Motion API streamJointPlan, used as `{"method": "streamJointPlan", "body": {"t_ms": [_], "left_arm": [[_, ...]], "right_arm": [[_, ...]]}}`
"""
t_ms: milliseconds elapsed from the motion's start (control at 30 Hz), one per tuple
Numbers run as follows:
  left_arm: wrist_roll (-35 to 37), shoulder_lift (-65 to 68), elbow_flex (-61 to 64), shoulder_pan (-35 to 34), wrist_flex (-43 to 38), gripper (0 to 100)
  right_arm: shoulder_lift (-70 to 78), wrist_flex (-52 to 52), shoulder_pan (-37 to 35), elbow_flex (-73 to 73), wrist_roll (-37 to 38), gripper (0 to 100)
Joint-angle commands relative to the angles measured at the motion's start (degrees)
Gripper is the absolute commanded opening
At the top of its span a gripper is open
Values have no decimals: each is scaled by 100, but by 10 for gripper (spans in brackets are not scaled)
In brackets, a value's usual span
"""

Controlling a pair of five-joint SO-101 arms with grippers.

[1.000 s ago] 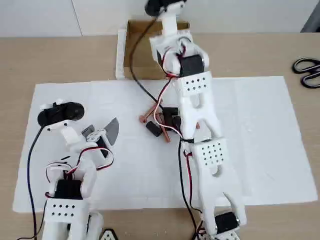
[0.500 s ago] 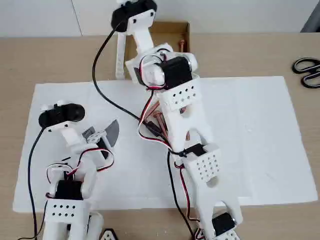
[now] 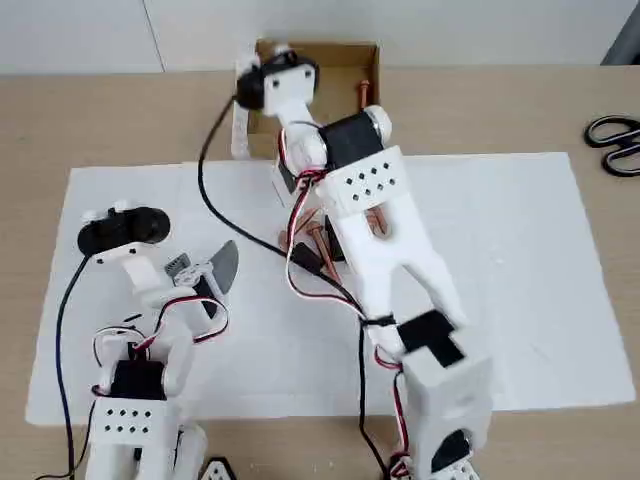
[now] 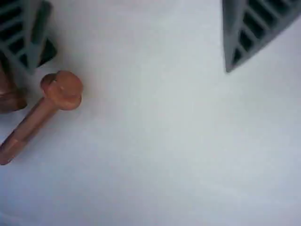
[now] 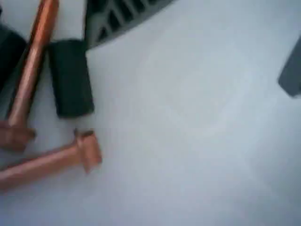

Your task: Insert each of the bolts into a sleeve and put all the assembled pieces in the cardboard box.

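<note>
Your right gripper [image 5: 188,61] hangs low over the white sheet [image 3: 520,260] with its jaws spread wide and nothing between them. What matters is that the parts lie to one side of that gap, not inside it. The black sleeve [image 5: 70,77] sits just beside the tip of one finger [image 5: 117,19], outside the opening. Its long axis runs roughly parallel to a copper bolt [image 5: 28,75] right alongside it, and a second bolt [image 5: 51,162] lies crosswise near their ends. Your left gripper [image 4: 131,66] is likewise open and empty, with one loose bolt [image 4: 40,113] just outside one of its fingers. In the high view the right arm stretches over the small pile while the left sits off to the side, so I judge the right to be nearer the sleeve. You would need to shift sideways until the sleeve stands between the fingers, then close across its width rather than its length. The cardboard box [image 3: 330,50] stands beyond the pile, with what looks like a copper piece [image 3: 363,90] inside.
</note>
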Motion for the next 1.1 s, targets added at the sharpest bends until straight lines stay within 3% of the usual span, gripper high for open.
{"method": "streamJointPlan", "body": {"t_ms": [0,333,1067], "left_arm": [[-35,-88,-31,-9,-132,245],[-35,-88,-31,-9,-141,244],[-44,-88,-31,-9,-132,244]], "right_arm": [[-391,-66,-31,624,-44,186],[-4,-954,-699,1407,-35,186],[796,-822,-673,1442,-26,187]]}}
